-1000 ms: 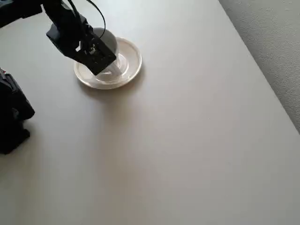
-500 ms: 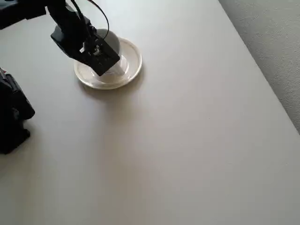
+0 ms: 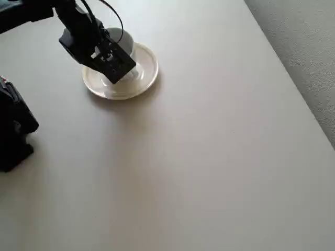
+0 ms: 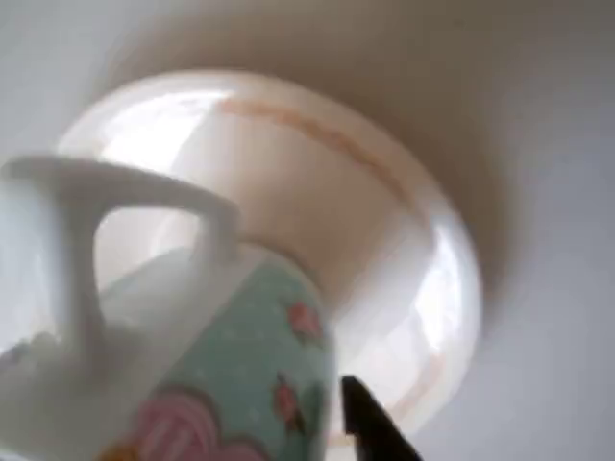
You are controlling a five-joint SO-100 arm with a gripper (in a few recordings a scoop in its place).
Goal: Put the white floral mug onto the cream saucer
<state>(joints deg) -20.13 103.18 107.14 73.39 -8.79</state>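
Gripper point(image 3: 116, 70): black, two-finger, poised over the saucer with the mug at its tip. One dark fingertip point(image 4: 370, 423) shows at the lower edge of the wrist view, close against the mug's side. Whether the jaws clamp the mug or have let go cannot be told from these views.

Mug point(image 4: 192, 355): small, white, glazed ceramic with a loop handle point(image 4: 106, 221) and pink flower prints on a pale green patch. Seen from overhead, the mug point(image 3: 121, 43) sits within the saucer's outline, toward its far-left part, mostly hidden by the arm. Whether its base touches the well or hangs just above cannot be told. Judged light, rigid, slick and breakable; the wall near the rim or the handle looks like the surest hold, and a gentle release seems wise, since glaze on glaze may slide.

Saucer point(image 3: 149, 68): round, glossy cream, raised rim, with a thin darker line on its inner slope. Judged equally fragile and liable to shift if nudged.

Table point(image 3: 209, 157): plain matte beige top, smooth and level.

Floor point(image 3: 303, 47): grey, textured like carpet, beyond the table's right edge.

Arm base point(image 3: 13, 130): black, at the left edge of the table.
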